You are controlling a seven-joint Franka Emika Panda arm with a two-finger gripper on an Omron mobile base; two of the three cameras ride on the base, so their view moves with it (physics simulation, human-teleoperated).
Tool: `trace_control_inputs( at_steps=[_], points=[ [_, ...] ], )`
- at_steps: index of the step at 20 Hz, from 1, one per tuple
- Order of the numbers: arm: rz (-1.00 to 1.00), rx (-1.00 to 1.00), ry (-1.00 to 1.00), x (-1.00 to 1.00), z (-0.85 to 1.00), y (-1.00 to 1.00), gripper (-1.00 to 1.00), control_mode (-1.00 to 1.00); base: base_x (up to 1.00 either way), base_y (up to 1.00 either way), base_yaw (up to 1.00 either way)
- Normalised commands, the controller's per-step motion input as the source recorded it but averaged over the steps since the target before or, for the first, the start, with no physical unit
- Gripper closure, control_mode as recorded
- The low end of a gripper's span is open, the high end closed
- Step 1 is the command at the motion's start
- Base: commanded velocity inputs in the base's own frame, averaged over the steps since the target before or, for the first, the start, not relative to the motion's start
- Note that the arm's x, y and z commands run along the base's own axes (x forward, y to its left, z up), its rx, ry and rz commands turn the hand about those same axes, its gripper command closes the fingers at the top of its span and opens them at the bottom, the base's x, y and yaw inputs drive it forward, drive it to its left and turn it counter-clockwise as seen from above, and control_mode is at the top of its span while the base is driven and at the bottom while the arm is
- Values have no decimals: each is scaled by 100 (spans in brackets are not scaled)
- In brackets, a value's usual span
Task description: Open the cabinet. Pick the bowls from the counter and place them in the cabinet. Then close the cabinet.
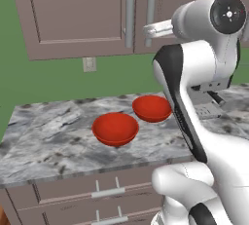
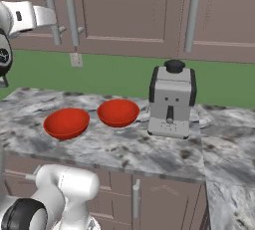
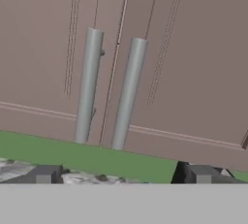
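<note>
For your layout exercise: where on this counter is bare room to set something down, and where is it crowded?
Bare marble lies left of the nearer red bowl, out to the counter end, and along the front edge before both bowls. It is crowded between the farther red bowl and the coffee machine, which stand close together.

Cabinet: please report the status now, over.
Gripper open, empty, facing the two handles. Cabinet doors shut. Both bowls on counter. Nothing in the way.

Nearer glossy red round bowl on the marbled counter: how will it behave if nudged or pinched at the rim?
The nearer glossy red round bowl looks rigid, so a rim pinch shouldn't flex it. Its glossy finish suggests fingers may slip. Wide, shallow and rounded underneath, it would probably rock or slide on the marbled counter rather than tip over.
</note>
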Motion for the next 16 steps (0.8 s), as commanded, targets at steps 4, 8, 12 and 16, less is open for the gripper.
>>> trace_control_inputs(
  at_steps=[4, 8, 12, 16],
  points=[
    [5, 1, -8, 56, -33, 0, -100, -100, 0, 0, 0],
    [4, 5, -1, 43, -10, -4, -100, -100, 0, 0, 0],
    [0, 1, 0, 29, 0, -4, -100, -100, 0, 0, 0],
    [0, 0, 0, 43, 0, 0, -100, -100, 0, 0, 0]
  ],
)
